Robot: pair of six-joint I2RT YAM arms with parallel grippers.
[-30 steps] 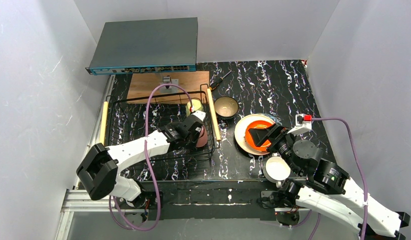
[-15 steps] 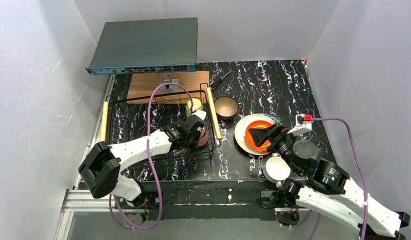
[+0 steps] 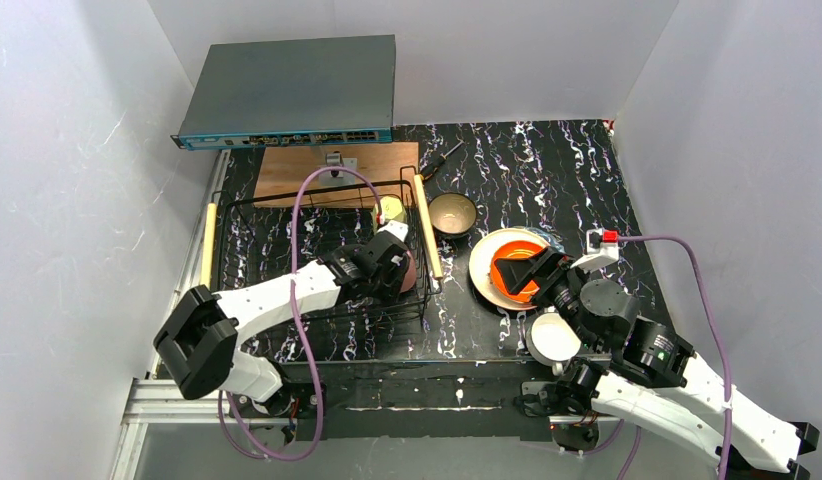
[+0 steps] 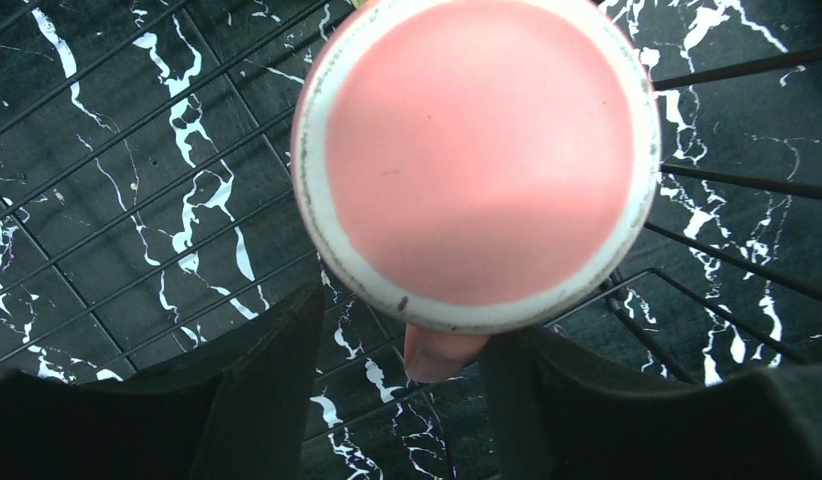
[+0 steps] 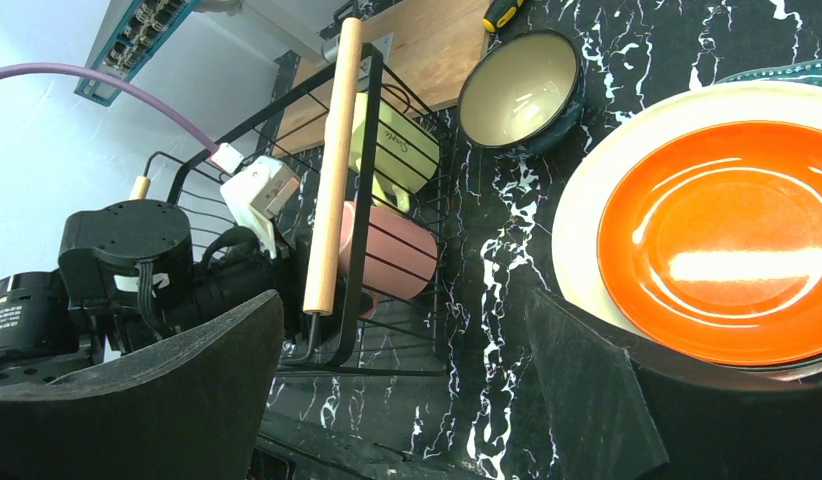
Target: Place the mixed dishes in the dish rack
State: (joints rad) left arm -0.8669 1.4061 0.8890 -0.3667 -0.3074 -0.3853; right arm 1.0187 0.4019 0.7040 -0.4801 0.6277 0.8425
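Note:
The pink mug (image 4: 477,160) stands upside down in the black wire dish rack (image 3: 287,215), near its right side. My left gripper (image 4: 402,350) is open, its fingers apart on either side of the mug's handle (image 4: 442,355). A yellow-green mug (image 3: 390,211) lies behind it in the rack. To the right of the rack, an orange plate (image 5: 727,240) rests on a cream plate (image 5: 587,220), with a teal plate's rim (image 5: 787,72) showing behind. My right gripper (image 3: 522,272) hovers wide open over the orange plate. The blue-teal bowl (image 3: 453,213) and the white cup (image 3: 554,338) stand on the table.
A grey network box (image 3: 292,90) sits at the back, with a flat wooden board (image 3: 327,165) in front of it. A screwdriver (image 3: 442,155) lies beside the board. White walls close in the left, right and back sides.
My left jaws have opened off the pink mug's handle, and the mug stays in the rack. The right arm has barely shifted.

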